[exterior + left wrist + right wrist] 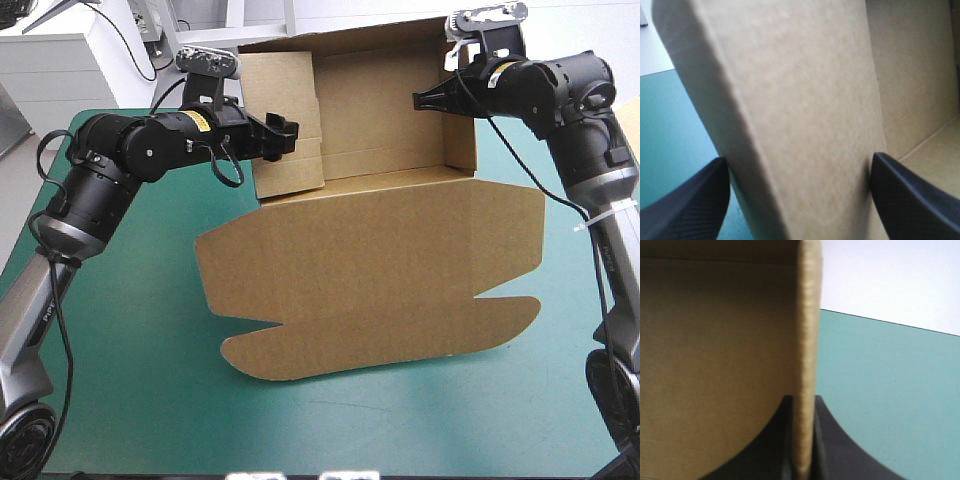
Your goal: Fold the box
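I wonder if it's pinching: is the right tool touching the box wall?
Touching. The right wrist view shows the right tool clamped on the box wall.

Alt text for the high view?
A brown box sits as an open tray on the teal-green cover, lid flat toward the near edge. The left gripper, open, straddles its left wall; the right gripper pinches the right wall.

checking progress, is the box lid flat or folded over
Flat: the lid lies spread on the teal-green cover; the tray walls stand raised behind it.
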You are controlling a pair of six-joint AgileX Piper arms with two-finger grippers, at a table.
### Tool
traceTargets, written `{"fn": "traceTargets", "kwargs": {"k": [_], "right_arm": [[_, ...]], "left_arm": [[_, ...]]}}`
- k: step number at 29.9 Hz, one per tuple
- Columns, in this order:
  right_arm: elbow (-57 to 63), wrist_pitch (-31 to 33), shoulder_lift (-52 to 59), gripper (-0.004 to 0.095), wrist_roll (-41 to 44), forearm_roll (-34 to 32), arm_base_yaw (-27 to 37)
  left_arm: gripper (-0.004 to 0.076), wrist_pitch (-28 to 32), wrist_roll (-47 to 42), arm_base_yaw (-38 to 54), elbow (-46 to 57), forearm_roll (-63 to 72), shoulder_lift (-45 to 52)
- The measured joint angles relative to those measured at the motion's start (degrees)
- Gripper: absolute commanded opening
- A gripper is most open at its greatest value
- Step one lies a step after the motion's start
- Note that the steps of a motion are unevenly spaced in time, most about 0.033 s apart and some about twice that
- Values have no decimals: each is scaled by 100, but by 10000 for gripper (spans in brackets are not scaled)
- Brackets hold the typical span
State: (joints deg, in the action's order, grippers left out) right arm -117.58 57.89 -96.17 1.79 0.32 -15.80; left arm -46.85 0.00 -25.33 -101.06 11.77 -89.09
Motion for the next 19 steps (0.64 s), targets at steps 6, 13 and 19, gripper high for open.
{"fn": "traceTargets", "kwargs": {"k": [6, 13, 19], "right_arm": [[4, 0, 0, -17, 72, -32, -95], [4, 82, 0, -17, 176, -104, -95], [4, 436, -31, -18, 228, -119, -95]], "left_arm": [[328, 188, -726, 0, -10, -388, -21], [-6, 167, -722, 49, -20, -565, -70], [-8, 127, -385, 103, -20, -370, -273]]}}
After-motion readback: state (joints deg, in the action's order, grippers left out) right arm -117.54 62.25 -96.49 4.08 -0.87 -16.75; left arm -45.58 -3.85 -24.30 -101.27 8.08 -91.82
